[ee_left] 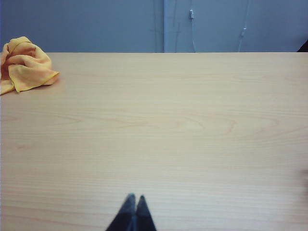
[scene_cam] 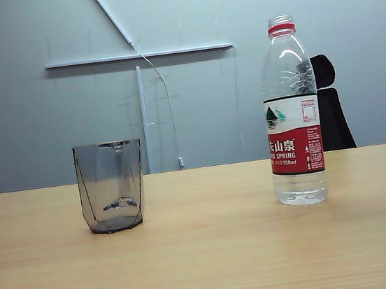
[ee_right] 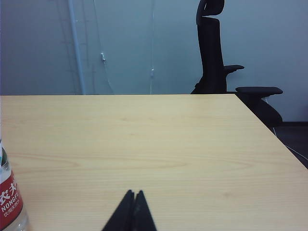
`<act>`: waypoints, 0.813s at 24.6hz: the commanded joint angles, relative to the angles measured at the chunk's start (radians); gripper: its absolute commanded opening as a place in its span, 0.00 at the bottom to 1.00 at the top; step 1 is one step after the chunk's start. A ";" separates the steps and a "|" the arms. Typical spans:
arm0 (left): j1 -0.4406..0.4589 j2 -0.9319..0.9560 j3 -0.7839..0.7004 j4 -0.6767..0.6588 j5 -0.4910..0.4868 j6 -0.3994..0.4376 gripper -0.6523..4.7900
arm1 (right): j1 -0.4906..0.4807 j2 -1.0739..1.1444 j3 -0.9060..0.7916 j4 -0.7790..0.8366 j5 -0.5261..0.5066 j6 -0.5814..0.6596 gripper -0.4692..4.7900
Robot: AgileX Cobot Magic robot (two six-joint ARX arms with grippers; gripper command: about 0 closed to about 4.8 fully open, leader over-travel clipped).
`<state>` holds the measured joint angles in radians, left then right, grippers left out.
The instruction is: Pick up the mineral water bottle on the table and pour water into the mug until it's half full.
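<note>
On the table (scene_cam: 213, 255), the mineral water bottle (scene_cam: 291, 115) stands upright toward the right of the exterior view, uncapped, with the mug (scene_cam: 111, 186) upright and well apart from it on the left. Neither arm appears in that view. The left gripper (ee_left: 133, 198) hangs low over bare tabletop with its tips pressed together and nothing between them; an orange cloth (ee_left: 24, 65) lies crumpled near the far edge. The right gripper (ee_right: 134, 193) is likewise pinched closed and empty, with the bottle's label just showing at the edge of its wrist view.

Risks, as judged: the bottle is open, tall and thin-walled, so a sideways knock on approach could topple it and spill water. A hard squeeze could push water out of the neck. The jaws must spread before any grasp. The mug is light and narrow at its base, so contact while pouring could shift it.

Condition: the bottle is clear, with a red neck ring and a red-and-white label. Its water level cannot be read with confidence. The mug is smoky grey, faceted and apparently empty.
</note>
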<state>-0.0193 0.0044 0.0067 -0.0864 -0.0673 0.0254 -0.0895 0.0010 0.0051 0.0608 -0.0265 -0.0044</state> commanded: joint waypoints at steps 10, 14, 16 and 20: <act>-0.015 0.002 0.002 0.013 0.000 -0.003 0.12 | 0.001 -0.002 -0.005 0.019 -0.024 0.029 0.08; -0.219 0.032 0.002 0.013 0.000 -0.003 0.12 | 0.001 -0.002 -0.005 0.041 -0.184 0.272 0.08; -0.304 0.050 0.002 0.013 0.000 -0.003 0.12 | 0.002 0.001 -0.004 0.047 -0.234 0.369 0.08; -0.483 0.095 0.002 0.013 0.001 -0.003 0.12 | 0.034 0.002 0.004 0.048 -0.316 0.486 0.08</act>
<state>-0.4698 0.0895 0.0067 -0.0872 -0.0666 0.0254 -0.0772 0.0017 0.0051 0.0887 -0.3202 0.4313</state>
